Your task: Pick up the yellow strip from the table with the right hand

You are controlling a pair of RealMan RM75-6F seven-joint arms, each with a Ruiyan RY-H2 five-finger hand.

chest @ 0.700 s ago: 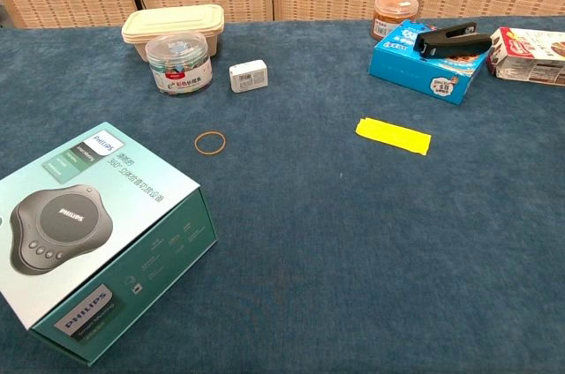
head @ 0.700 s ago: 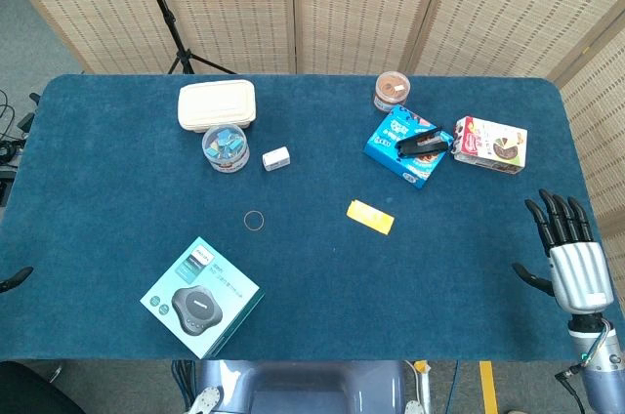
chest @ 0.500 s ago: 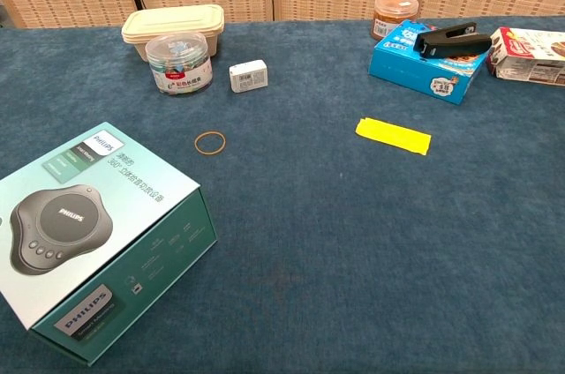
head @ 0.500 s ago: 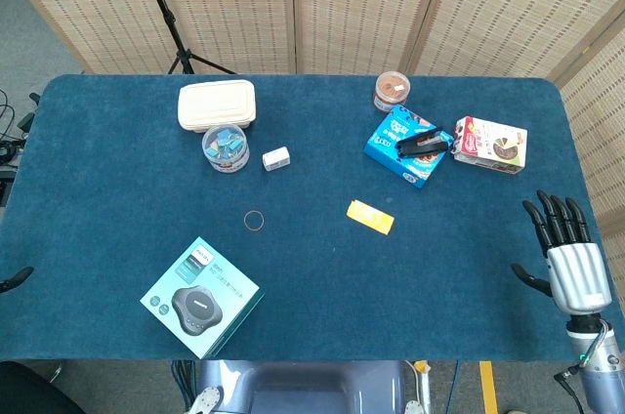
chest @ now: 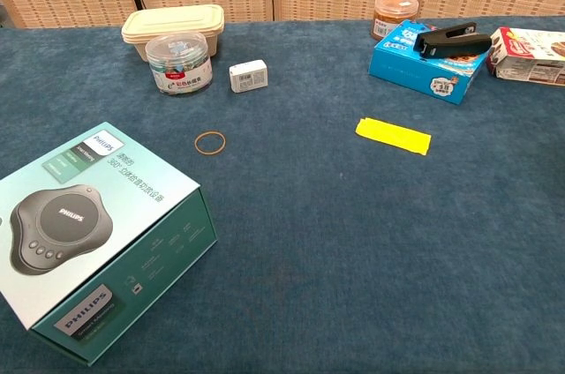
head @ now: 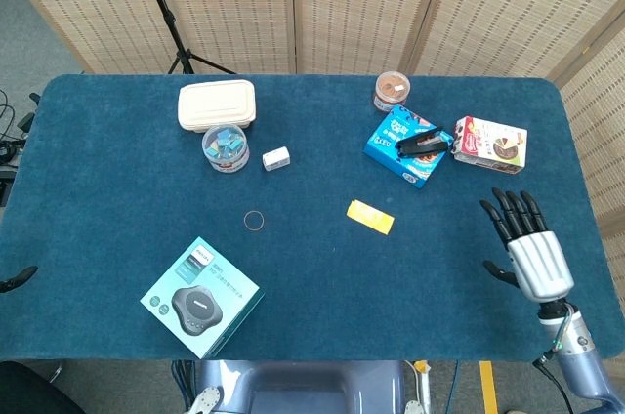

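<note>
Hovering with fingers (head: 508, 211) spread, right hand (head: 532, 260) clear of yellow strip (head: 370, 217).

The surface (chest: 353, 242) is covered in matt, short-napped blue cloth. The yellow strip (chest: 393, 135) appears as thin, matt paper. The speaker box (chest: 88, 233) is smooth printed cardboard with a slight sheen. The rubber band (chest: 210, 142) is matt. The clear tub (chest: 179, 63) is glossy transparent plastic. The right robot hand (head: 532, 256) shows a brushed silver metallic back and black fingers (head: 508, 214).
</note>
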